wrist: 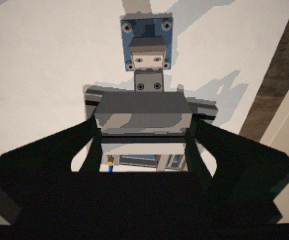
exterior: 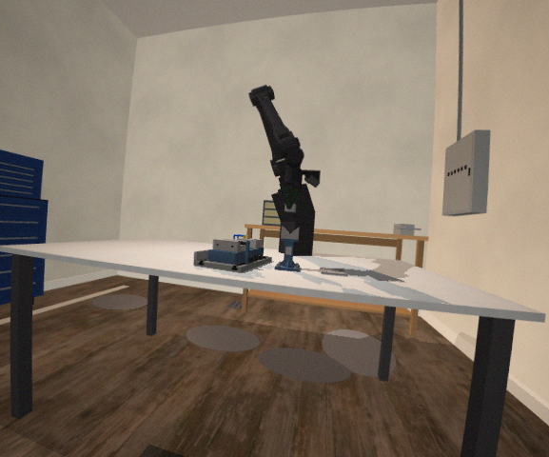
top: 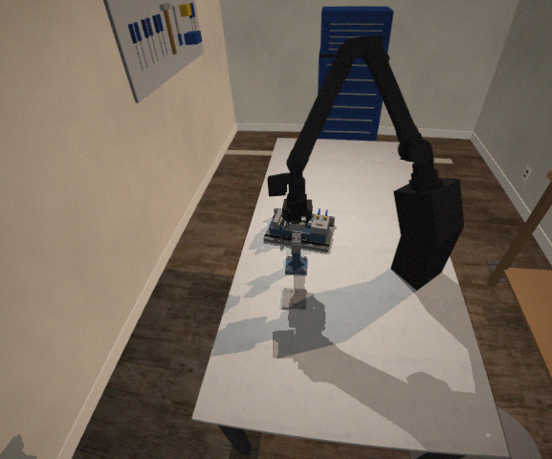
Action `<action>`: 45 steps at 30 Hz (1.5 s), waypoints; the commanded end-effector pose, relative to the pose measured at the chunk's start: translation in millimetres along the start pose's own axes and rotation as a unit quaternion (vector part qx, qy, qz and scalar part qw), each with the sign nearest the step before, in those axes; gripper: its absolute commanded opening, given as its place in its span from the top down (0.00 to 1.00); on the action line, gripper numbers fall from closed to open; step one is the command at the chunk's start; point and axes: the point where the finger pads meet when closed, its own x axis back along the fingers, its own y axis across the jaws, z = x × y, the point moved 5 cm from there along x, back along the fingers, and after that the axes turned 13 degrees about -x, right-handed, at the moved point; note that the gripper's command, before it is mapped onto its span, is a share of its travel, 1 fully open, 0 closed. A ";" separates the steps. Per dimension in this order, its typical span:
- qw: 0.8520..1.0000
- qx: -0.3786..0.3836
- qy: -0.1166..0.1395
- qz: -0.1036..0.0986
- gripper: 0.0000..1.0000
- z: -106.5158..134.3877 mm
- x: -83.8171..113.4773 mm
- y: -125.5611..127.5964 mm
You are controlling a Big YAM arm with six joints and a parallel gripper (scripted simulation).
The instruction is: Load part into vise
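My gripper is shut on the part, a grey block held across its width between the two dark fingers. In the wrist view the part hangs above the V-block, and the vise's blue and grey body shows below it. In the top view the gripper is over the V-block. In the exterior view the gripper is well above the table, and the vise lies to its left. I cannot tell which way the part's slot faces.
The blue V-block stands just in front of the vise in the top view and to its right in the exterior view. The bare infeed plate lies past it. The arm's black base stands at the table's right.
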 end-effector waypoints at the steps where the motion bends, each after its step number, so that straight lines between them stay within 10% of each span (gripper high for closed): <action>1: 0.999 -0.038 -0.012 0.022 1.00 3.7 19.0 -27.8; 22: 0.969 -0.246 -0.015 0.017 1.00 48.7 17.4 -64.1; 34: 0.921 -0.387 -0.024 0.018 1.00 72.6 23.0 -87.2; 45: 0.829 -0.559 -0.020 0.016 1.00 133.9 19.7 -113.2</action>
